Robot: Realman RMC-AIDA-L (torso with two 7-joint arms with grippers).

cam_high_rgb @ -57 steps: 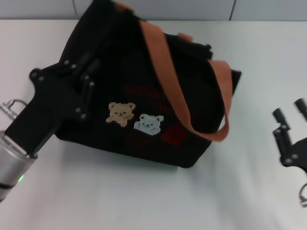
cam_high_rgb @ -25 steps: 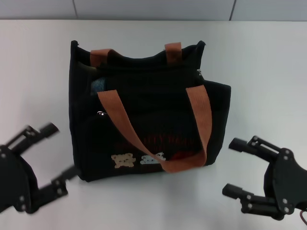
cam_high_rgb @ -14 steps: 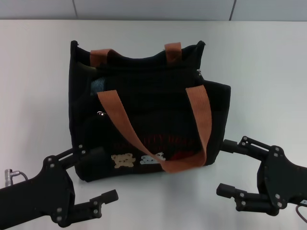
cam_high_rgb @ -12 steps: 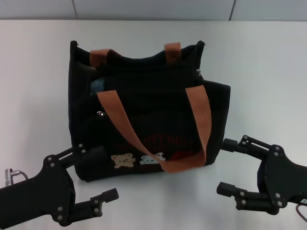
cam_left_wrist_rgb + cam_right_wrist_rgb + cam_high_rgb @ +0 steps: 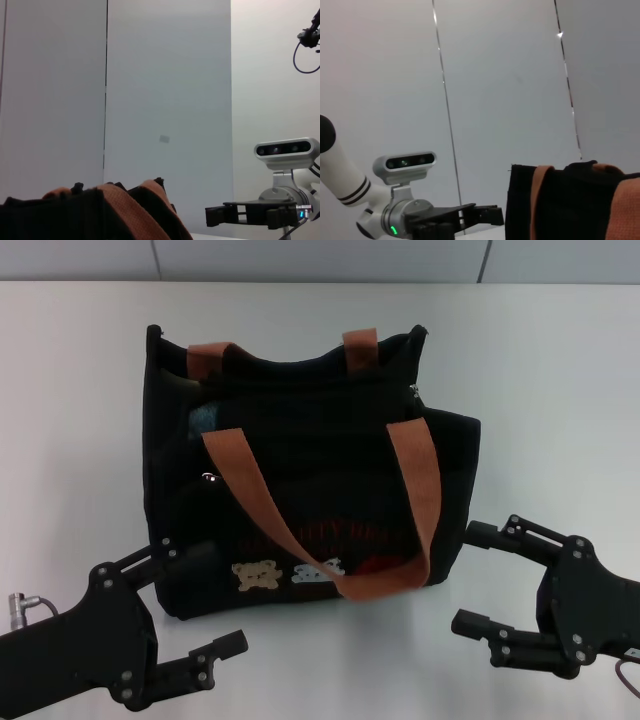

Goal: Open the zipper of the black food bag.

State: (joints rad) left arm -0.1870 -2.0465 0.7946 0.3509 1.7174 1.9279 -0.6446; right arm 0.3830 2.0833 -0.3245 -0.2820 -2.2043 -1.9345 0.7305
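Observation:
The black food bag [image 5: 320, 470] stands upright mid-table, with brown-orange handles, red lettering and two bear patches on its front. Its top edge carries the zipper [image 5: 300, 380], with a small silver piece at the right end [image 5: 415, 390]; the mouth gapes a little and shows something blue inside. My left gripper [image 5: 195, 600] is open at the bag's lower left corner, and its upper finger overlaps the bag's front. My right gripper [image 5: 472, 578] is open just off the lower right corner. Each wrist view shows the bag [image 5: 85, 212] [image 5: 570, 200] and the opposite gripper [image 5: 220, 216] [image 5: 480, 215].
The white table [image 5: 560, 390] runs around the bag on all sides. A grey panelled wall [image 5: 320, 258] stands at the table's far edge. A cable loop [image 5: 305, 45] hangs near the right arm in the left wrist view.
The bag, earlier tipped over with the left arm against it, now stands upright. My left gripper came in to the bag's lower left corner. The right gripper moved in towards the bag and opened.

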